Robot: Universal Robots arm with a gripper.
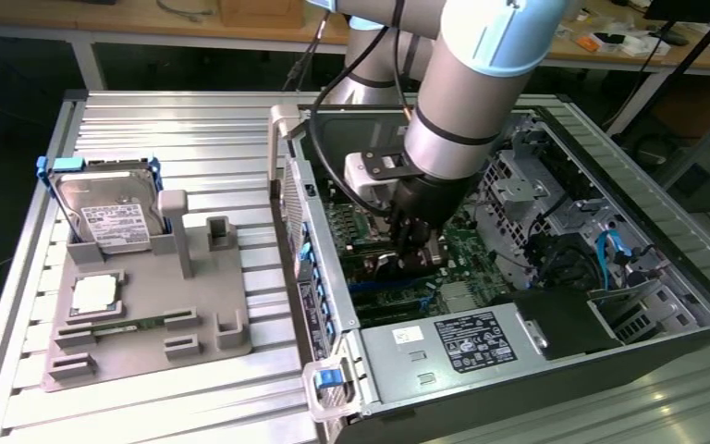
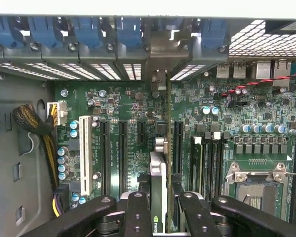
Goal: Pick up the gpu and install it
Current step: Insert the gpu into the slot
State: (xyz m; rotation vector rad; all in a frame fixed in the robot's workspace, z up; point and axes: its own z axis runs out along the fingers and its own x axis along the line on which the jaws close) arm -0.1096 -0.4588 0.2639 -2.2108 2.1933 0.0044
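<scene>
In the wrist view the gpu [image 2: 158, 182] is seen edge-on, a thin card with a silvery edge and a green logo near the fingers. My gripper [image 2: 161, 210] is shut on it, one black finger [image 2: 137, 212] on each side. The card stands upright over the green motherboard [image 2: 118, 106], between two long black slots, and its metal end reaches the case's rear slot openings [image 2: 159, 81]. Whether it sits in a slot I cannot tell. In the exterior view my gripper [image 1: 410, 248] is down inside the open computer case [image 1: 651, 199], low over the board.
On the table at the exterior view's left, a grey fixture [image 1: 145, 319] carries a silver hard drive in a blue frame [image 1: 103, 215], a processor chip [image 1: 93, 294] and a memory stick [image 1: 127, 324]. The power supply [image 1: 454, 340], drive cages [image 1: 540, 194] and cables crowd the case.
</scene>
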